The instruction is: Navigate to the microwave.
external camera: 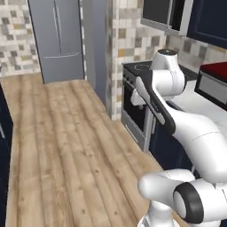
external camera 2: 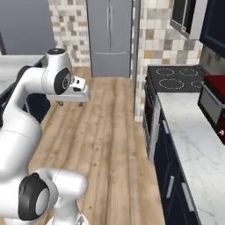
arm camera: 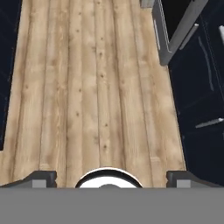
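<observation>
Above the wood floor (arm camera: 96,87), the folded arm's gripper (arm camera: 109,177) points down, fingers spread, empty.

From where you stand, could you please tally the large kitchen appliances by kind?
Refrigerator: 1
Stove: 1
Microwave: 1
Red countertop appliance: 1
Total: 4
</observation>
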